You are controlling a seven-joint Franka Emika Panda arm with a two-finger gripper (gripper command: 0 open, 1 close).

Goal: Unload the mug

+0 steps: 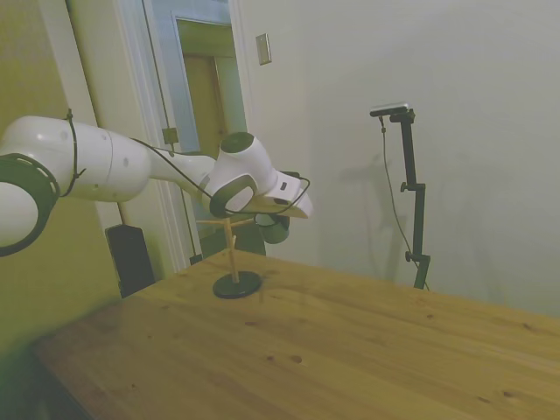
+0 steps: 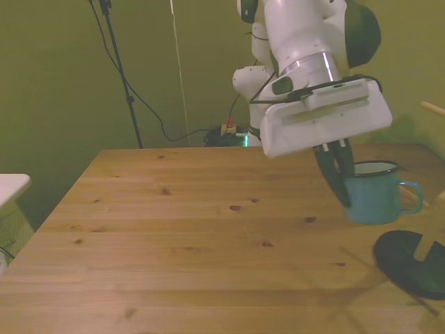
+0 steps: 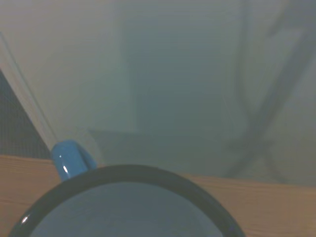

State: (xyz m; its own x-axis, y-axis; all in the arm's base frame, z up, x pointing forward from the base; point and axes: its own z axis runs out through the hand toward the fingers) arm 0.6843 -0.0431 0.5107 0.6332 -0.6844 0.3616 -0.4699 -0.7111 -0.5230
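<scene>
The teal mug (image 2: 379, 198) hangs in the air, upright, with its handle (image 2: 411, 196) pointing to the front view's right. My gripper (image 2: 342, 196) comes down from above and is shut on the mug's wall on the side away from the handle. From the side, the mug (image 1: 274, 230) shows just under the white hand, level with the upper branches of the wooden mug stand (image 1: 230, 248) and right beside them. Close up, the wrist view gives the mug's dark rim (image 3: 128, 173) and its handle (image 3: 71, 158).
The stand's round dark base (image 2: 410, 263) sits on the wooden table (image 2: 195, 229) at the front view's right, below the mug. One branch tip (image 2: 432, 108) pokes in from the right edge. A white object (image 2: 10, 186) lies off the table's left side.
</scene>
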